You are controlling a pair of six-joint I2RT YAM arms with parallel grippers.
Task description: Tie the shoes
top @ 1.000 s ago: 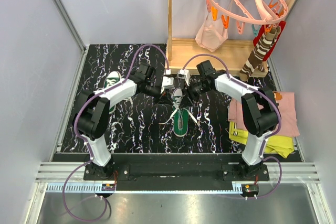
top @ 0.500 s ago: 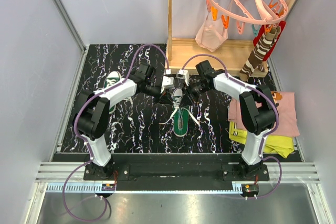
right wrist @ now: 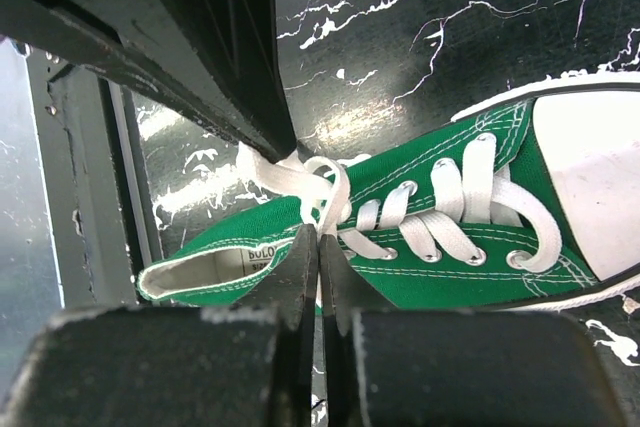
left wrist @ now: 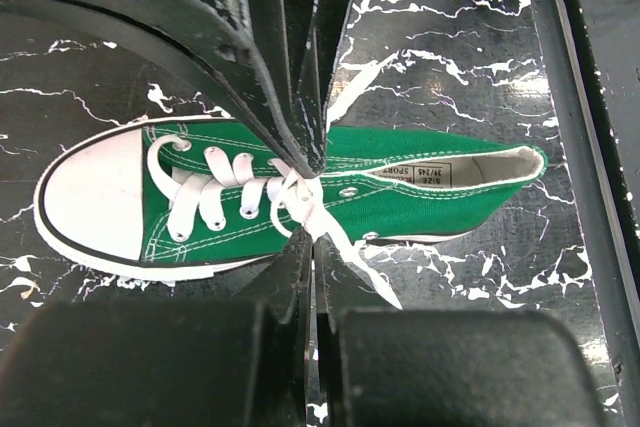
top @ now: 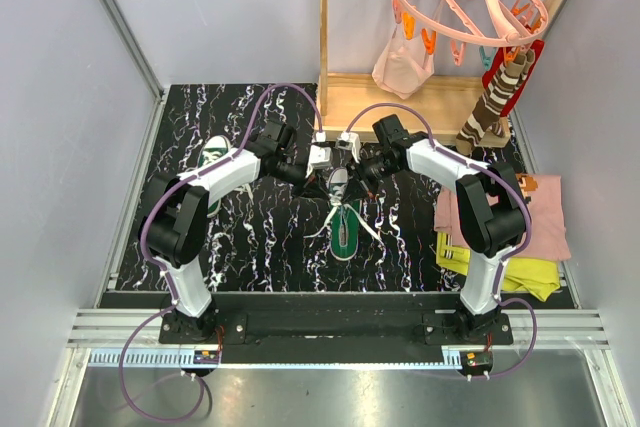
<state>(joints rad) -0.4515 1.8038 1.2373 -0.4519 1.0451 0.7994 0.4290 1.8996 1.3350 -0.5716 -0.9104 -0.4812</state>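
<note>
While the green shoe (left wrist: 430, 197) lies on the bench (left wrist: 450, 47), we see left jaws and right jaws each pinching its laces (left wrist: 211, 192).

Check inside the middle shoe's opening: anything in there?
Only pale lining and a printed size label show inside the shoe. Toward the toe the interior is hidden under the laces, the left pincer and the right pincer.

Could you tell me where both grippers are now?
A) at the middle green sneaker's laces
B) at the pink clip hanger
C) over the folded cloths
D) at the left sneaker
A: the left gripper and right gripper are both shut on the white laces of the middle sneaker.
</note>
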